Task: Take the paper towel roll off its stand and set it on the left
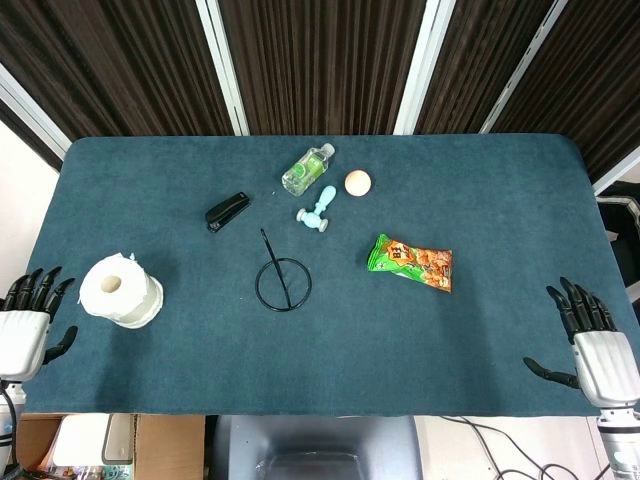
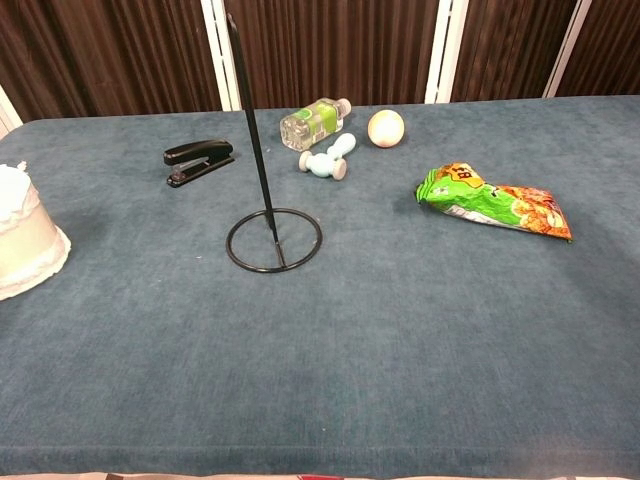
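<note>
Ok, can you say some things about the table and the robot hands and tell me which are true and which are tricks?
1. The paper towel roll is on the black stand. False: it stands on the table, far left of the stand.
2. The left hand holds the roll. False: it is apart from it, fingers spread.
3. The right hand holds nothing. True.
4. The stapler is black. True.
5. The snack bag is blue. False: green and orange.

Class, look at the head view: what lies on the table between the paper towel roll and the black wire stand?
Nothing: between the paper towel roll and the stand, the head view shows only bare blue table. The chest view agrees.
</note>
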Action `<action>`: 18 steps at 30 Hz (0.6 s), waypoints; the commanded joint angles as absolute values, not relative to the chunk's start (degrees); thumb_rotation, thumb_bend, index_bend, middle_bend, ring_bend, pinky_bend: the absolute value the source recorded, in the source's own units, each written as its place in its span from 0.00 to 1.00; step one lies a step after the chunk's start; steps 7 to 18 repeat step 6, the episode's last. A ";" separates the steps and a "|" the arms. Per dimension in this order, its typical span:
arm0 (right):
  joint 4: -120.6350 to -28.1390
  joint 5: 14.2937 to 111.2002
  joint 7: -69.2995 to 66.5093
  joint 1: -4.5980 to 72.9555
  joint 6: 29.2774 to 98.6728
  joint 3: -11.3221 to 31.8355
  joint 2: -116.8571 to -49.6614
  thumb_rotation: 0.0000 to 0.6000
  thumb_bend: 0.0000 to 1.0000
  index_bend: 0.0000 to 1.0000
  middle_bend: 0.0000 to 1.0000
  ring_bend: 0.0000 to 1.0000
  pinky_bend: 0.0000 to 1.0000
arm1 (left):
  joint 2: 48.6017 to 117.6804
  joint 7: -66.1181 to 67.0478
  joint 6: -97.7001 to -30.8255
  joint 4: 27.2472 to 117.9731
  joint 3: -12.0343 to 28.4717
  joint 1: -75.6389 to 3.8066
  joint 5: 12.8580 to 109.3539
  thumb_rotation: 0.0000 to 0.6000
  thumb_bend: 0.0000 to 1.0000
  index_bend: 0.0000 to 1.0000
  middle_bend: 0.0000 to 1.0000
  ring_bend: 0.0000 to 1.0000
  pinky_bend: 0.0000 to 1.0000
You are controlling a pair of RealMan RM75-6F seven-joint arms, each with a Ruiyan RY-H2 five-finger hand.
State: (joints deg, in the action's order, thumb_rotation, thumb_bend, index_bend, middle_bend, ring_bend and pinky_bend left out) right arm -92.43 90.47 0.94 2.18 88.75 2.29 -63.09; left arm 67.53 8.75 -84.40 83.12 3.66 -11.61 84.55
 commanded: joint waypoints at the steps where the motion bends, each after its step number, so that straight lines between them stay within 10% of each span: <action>1: -92.42 90.50 0.90 2.15 88.79 2.28 -63.10 1.00 0.12 0.00 0.00 0.00 0.22 | 67.78 8.50 -84.10 83.16 3.78 -11.61 84.16 1.00 0.34 0.18 0.08 0.05 0.13; 18: -92.52 90.48 0.81 2.22 88.50 2.18 -62.96 1.00 0.12 0.00 0.00 0.00 0.22 | 68.04 8.11 -84.13 83.29 4.10 -11.52 84.01 1.00 0.34 0.18 0.08 0.05 0.13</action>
